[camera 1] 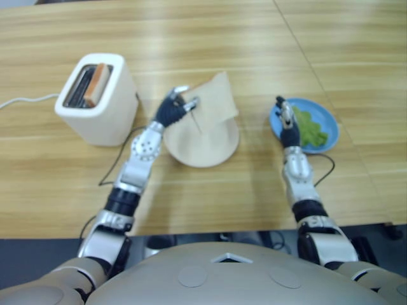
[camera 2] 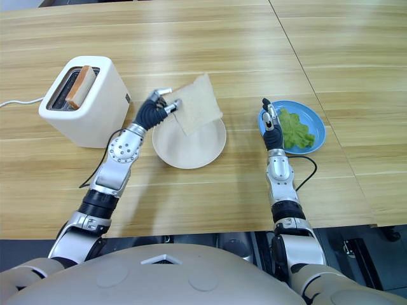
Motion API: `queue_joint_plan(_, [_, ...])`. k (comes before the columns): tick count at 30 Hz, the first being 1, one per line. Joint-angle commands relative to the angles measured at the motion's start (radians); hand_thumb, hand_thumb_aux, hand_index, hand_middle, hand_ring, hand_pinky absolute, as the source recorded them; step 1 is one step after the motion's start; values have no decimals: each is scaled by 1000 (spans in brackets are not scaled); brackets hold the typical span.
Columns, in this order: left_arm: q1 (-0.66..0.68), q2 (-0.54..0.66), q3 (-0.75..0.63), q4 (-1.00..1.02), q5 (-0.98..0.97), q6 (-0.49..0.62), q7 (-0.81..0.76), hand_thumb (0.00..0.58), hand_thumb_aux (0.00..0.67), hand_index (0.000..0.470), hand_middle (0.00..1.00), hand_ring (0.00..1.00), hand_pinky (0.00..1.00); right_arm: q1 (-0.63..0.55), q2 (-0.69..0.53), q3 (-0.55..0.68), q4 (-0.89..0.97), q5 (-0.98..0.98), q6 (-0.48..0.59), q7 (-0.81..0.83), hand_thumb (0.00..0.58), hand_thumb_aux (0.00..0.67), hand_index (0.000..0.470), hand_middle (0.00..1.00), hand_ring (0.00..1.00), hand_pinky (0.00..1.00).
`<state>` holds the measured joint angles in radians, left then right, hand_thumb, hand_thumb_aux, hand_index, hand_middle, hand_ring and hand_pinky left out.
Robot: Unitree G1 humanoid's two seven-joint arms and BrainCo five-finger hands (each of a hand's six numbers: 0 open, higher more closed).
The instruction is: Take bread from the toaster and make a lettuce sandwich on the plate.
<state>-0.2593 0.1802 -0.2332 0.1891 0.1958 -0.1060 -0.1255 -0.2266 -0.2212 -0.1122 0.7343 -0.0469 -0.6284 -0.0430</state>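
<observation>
Left hand (camera 2: pixel 154 111) is clamped on the edge of the pale square bread slice (camera 2: pixel 198 101), likely soft and light, so squeeze gently; right hand (camera 2: pixel 272 124) by leafy green lettuce (camera 2: pixel 294 130), grip unclear

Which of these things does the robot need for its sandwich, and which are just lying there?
For the sandwich: toaster, the slice in it, bread slice held in the left hand, tan plate, lettuce on the blue plate by the right hand.

Just lying about: white cord.
</observation>
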Motion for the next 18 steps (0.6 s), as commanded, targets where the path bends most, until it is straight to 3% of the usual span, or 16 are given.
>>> queue_joint_plan(1, [-6, 26, -25, 70, 28, 17, -52, 580, 670, 460, 1000, 1000, 1000, 8, 0, 3, -8, -5, 17, 4, 0, 0, 0, 0, 0, 0])
queue_joint_plan(16, [48, 178, -17, -24, 85, 140, -176, 580, 670, 460, 1000, 1000, 1000, 20, -3, 3, -25, -5, 27, 7, 0, 0, 0, 0, 0, 0])
queue_joint_plan(17, [45, 185, -32, -15, 114, 145, -171, 543, 502, 345, 929, 929, 929, 21, -4, 3, -26, -5, 28, 7, 0, 0, 0, 0, 0, 0])
queue_joint_plan(18, [42, 189, -45, -4, 142, 147, -162, 241, 158, 108, 0, 0, 0, 21, -4, 3, -28, -5, 28, 7, 0, 0, 0, 0, 0, 0])
